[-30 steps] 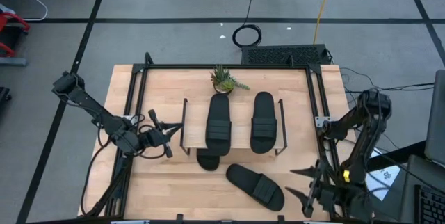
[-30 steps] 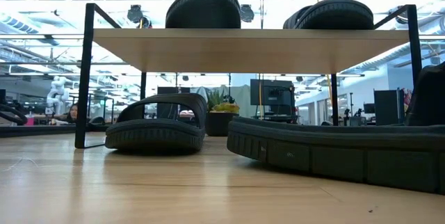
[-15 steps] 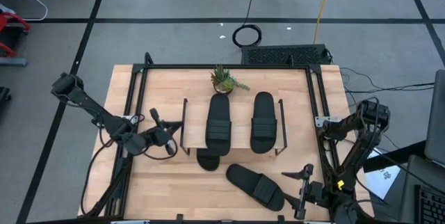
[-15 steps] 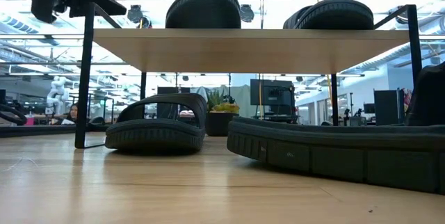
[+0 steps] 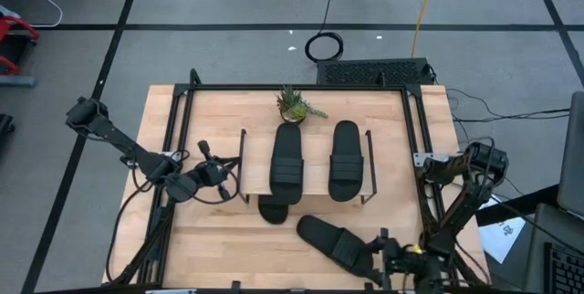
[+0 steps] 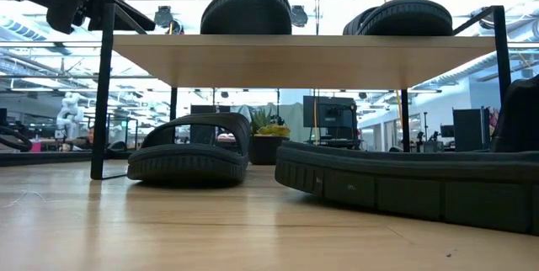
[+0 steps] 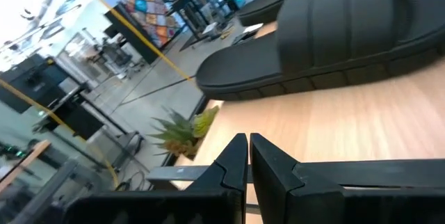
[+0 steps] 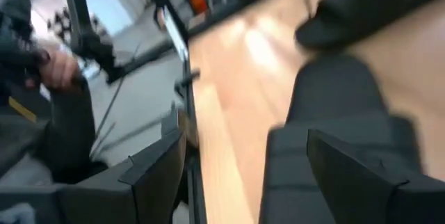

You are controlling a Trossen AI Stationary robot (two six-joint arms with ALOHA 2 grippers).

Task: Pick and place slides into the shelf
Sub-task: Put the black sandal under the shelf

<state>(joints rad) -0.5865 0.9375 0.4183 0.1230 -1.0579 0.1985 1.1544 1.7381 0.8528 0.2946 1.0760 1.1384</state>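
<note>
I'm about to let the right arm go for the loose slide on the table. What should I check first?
1. Right gripper open: ok, fingers spread in the right wrist view.
2. Gripper next to the loose slide: ok, at its near end.
3. Free place on the shelf: not ok on top, two slides there; below, one slide with room beside it.
4. Left gripper clear: ok, shut, left of the shelf.
5. Plant clear: ok.

Shelf (image 5: 306, 162) top full; room under, right side.
</note>
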